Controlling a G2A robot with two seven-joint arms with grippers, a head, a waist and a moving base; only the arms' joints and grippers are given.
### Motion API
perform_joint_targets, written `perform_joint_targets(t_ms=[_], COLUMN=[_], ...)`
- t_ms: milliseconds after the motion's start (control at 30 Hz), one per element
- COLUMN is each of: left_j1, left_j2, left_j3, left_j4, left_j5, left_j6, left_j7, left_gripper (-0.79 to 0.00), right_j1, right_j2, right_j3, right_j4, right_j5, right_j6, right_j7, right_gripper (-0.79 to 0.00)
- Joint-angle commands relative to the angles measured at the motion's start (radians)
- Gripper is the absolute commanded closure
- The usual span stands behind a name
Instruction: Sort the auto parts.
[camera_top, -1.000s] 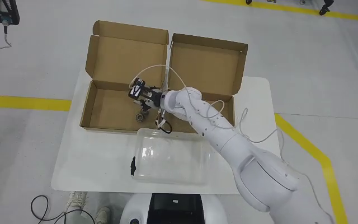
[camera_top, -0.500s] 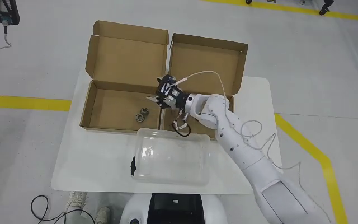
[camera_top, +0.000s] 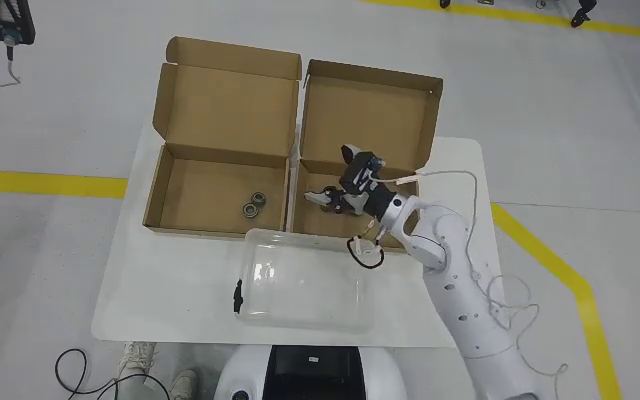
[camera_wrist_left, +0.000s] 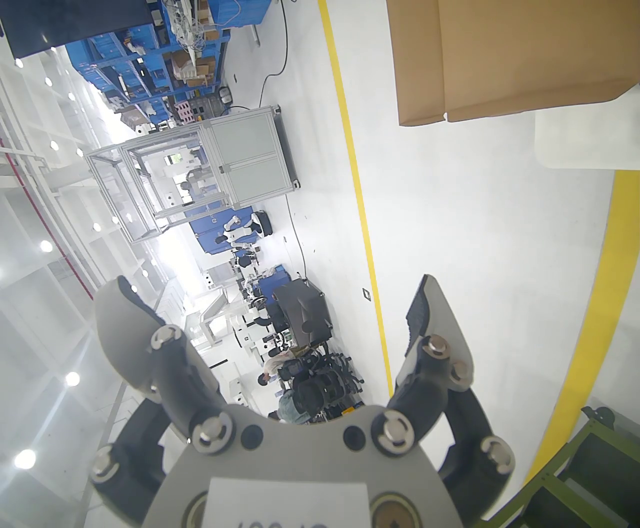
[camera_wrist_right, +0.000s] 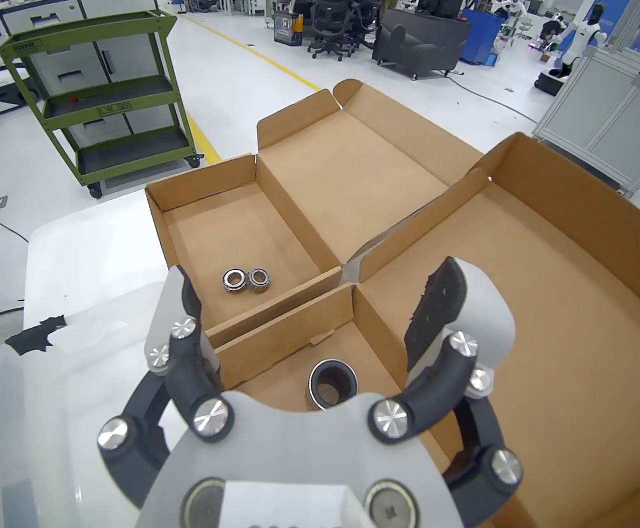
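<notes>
While above right box (camera_top: 372, 115), jaws apart.

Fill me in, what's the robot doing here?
It is sorting parts into two boxes. The right hand hangs open and empty above the right cardboard box, where one dark ring-shaped part lies. Two bearings lie side by side in the left cardboard box. The left hand is open and holds nothing.
</notes>
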Motion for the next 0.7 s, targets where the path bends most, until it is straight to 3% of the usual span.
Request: perform_joint_targets(t_ms=[0,333,667], left_j1=[0.0,0.0,0.0], left_j2=[0.0,0.0,0.0], left_j3=[0.0,0.0,0.0], left_j4=[0.0,0.0,0.0], left_j5=[0.0,0.0,0.0], left_j6=[0.0,0.0,0.0], left_j7=[0.0,0.0,0.0], left_gripper=[-0.785,-0.785,-0.785], right_j1=[-0.026,-0.227,-0.518], right_j2=[0.006,0.044,0.072], right_j3=[0.021,0.177,0.348], right_j4=[-0.02,-0.197,-0.44], right_j5=[0.005,-0.002,-0.026], right_j6=[0.003,0.053,0.124], right_j7=[-0.007,-0.041,-0.132], right_gripper=[-0.785,-0.785,-0.785])
